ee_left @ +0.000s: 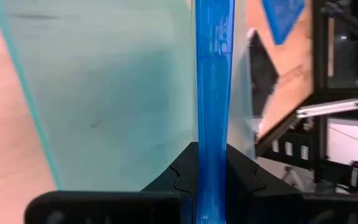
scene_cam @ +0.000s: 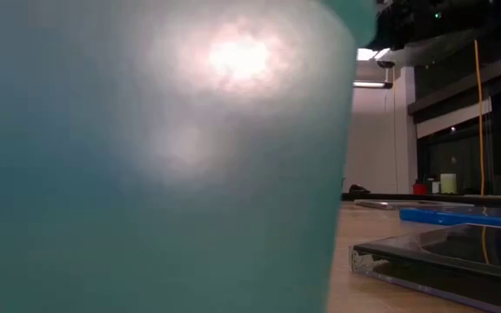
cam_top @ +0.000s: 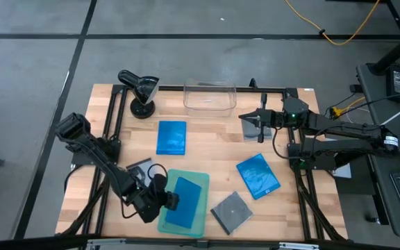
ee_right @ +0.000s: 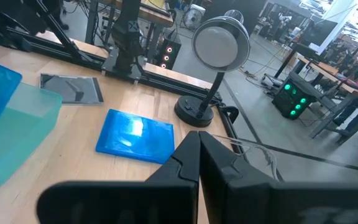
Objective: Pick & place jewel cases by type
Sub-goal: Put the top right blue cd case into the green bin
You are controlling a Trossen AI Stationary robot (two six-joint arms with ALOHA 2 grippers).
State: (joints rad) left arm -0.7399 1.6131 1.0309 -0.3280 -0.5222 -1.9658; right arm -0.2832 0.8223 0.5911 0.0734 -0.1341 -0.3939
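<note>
— Where's the left gripper [cam_top: 174,201] right now?

— Down near the front edge of the bench, at the left side of the pale green tray [cam_top: 198,221]. It is clenched on the edge of a blue case [cam_top: 186,201] that sits over the tray — the left wrist view shows the case [ee_left: 212,93] edge-on, pinched between the two fingers [ee_left: 176,177].

— And the right one?

— The right gripper [cam_top: 245,117] hangs over the back of the bench, just beside the clear bin [cam_top: 210,97], fingers pressed together with nothing between them.

— The other cases?

— A second blue case [cam_top: 171,137] lies flat around the middle of the bench, toward the back. A third blue case [cam_top: 258,175] lies toward the right edge, turned at an angle. A dark case [cam_top: 230,211] lies near the front edge, just right of the tray. Another dark case [cam_top: 139,169] shows partly under the left arm, near the left edge. A sixth I can't tell.

— Anything else on the bench?

— A small desk lamp [cam_top: 140,89] stands at the back left corner.
</note>
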